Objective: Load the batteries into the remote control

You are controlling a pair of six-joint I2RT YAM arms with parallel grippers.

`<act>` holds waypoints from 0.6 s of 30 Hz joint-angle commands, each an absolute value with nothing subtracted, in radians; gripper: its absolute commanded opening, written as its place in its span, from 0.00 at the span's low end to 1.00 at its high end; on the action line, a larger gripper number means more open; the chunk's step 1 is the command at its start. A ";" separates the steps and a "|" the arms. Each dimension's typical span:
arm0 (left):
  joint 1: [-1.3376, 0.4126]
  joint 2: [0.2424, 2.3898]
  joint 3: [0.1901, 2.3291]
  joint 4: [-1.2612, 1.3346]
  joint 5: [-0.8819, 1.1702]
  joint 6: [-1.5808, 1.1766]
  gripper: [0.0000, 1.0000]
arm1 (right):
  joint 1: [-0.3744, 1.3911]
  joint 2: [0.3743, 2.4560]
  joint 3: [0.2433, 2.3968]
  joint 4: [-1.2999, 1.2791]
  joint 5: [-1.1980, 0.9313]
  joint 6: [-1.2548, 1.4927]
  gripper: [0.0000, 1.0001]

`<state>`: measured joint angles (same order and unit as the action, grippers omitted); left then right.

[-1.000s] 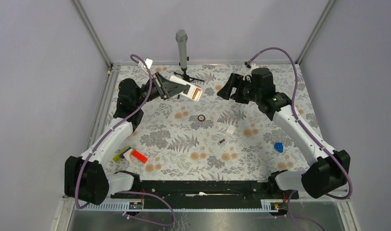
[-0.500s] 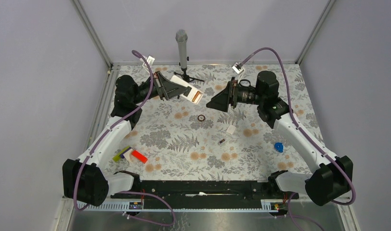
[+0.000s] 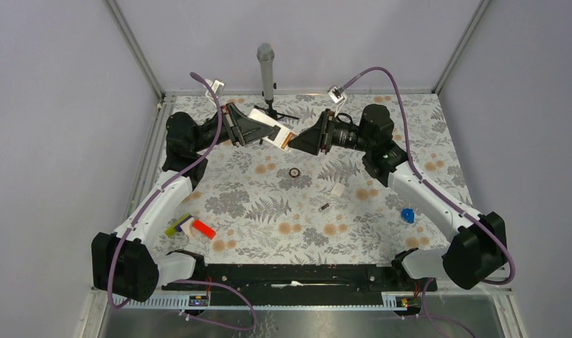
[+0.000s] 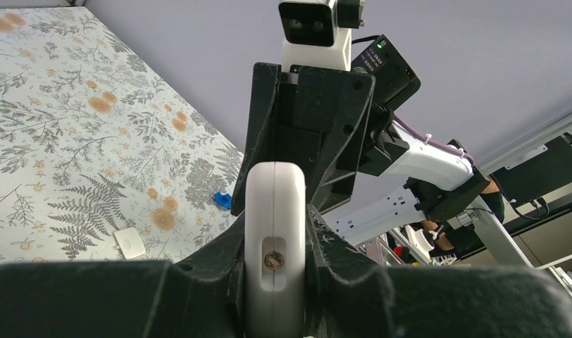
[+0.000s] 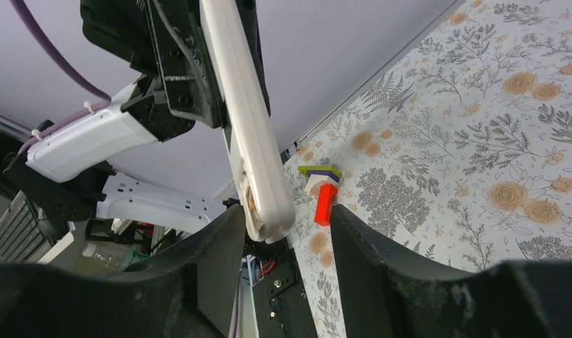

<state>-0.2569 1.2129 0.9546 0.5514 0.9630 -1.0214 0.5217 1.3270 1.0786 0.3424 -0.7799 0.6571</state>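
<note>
My left gripper [image 3: 260, 128] is shut on the white remote control [image 3: 277, 134] and holds it above the far middle of the table. In the left wrist view [image 4: 275, 243] the remote [image 4: 274, 193] stands edge-on between the fingers. A copper-orange strip [image 3: 289, 140] shows at the remote's free end. My right gripper [image 3: 298, 143] is open, with that free end [image 5: 265, 204] between its fingertips [image 5: 287, 225], closer to the left finger. One small dark battery [image 3: 325, 207] lies on the table. I cannot make out a second battery.
A small white cover piece [image 3: 337, 189] and a dark ring [image 3: 294, 172] lie mid-table. A blue piece [image 3: 408, 215] lies at the right. A red-and-white block with a yellow-green piece [image 3: 191, 227] is at the near left. A microphone stand [image 3: 267, 70] is at the back.
My right gripper has swung left across the back of the table and now has the remote's free end between its open fingers. The left gripper and remote have barely moved.
</note>
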 commanded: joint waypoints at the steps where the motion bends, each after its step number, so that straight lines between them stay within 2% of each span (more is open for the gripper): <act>1: -0.255 1.193 0.948 0.635 0.983 -1.029 0.00 | 0.534 1.338 1.131 0.434 -0.729 0.702 0.52; 4: -0.255 1.194 0.945 0.638 0.986 -1.028 0.00 | 0.533 1.346 1.129 0.447 -0.721 0.721 0.49; 8: -0.254 1.193 0.942 0.643 0.989 -1.029 0.00 | 0.534 1.350 1.121 0.473 -0.717 0.750 0.54; 14: -0.255 1.195 0.939 0.667 0.987 -1.046 0.00 | 0.534 1.365 1.125 0.465 -0.715 0.757 0.32; 18: -0.256 1.197 0.940 0.690 0.986 -1.070 0.00 | 0.538 1.373 1.127 0.442 -0.712 0.737 0.26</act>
<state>-0.2531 1.2129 0.9379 0.5785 0.9665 -1.0389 0.5304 1.3586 1.0866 0.4316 -0.7341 0.7593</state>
